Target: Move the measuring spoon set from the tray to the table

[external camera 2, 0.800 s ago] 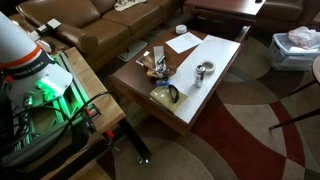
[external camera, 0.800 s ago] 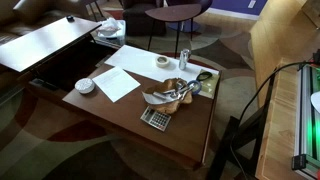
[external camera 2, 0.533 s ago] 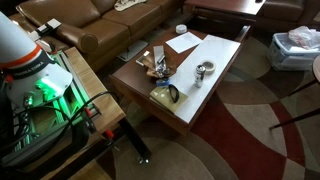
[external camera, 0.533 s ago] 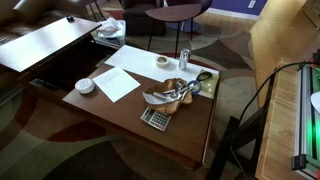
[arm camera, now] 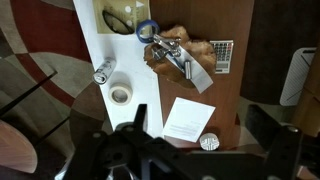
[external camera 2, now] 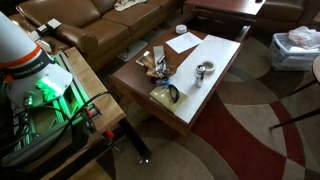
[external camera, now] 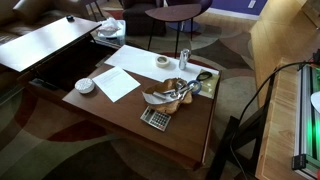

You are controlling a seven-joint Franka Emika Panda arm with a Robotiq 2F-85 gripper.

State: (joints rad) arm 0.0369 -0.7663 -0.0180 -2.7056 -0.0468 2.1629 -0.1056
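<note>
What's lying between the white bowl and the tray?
A paper sheet, flat on the wood, lies between the bowl and the tray. The wrist view shows this, with nothing else between them.

Pincer (arm camera: 200, 128) blurred, cut by bottom edge; measuring spoon set (external camera: 177, 94) too small to count spoons.

The dark brown wooden desk (external camera: 185, 135) carries a shallow tan tray (arm camera: 203, 50). In the wrist view, a grey-and-white keypad slab (arm camera: 222, 56) lies just beside the tray at 3 o'clock. A white paper sheet (arm camera: 188, 118) lies at 6 o'clock, with a small round white bowl (arm camera: 209, 142) beyond it at 5 o'clock. A tape roll (arm camera: 121, 94) and a small metal can (arm camera: 103, 72) stand at 8 o'clock on a white strip (arm camera: 90, 45) along the desk's long edge.
</note>
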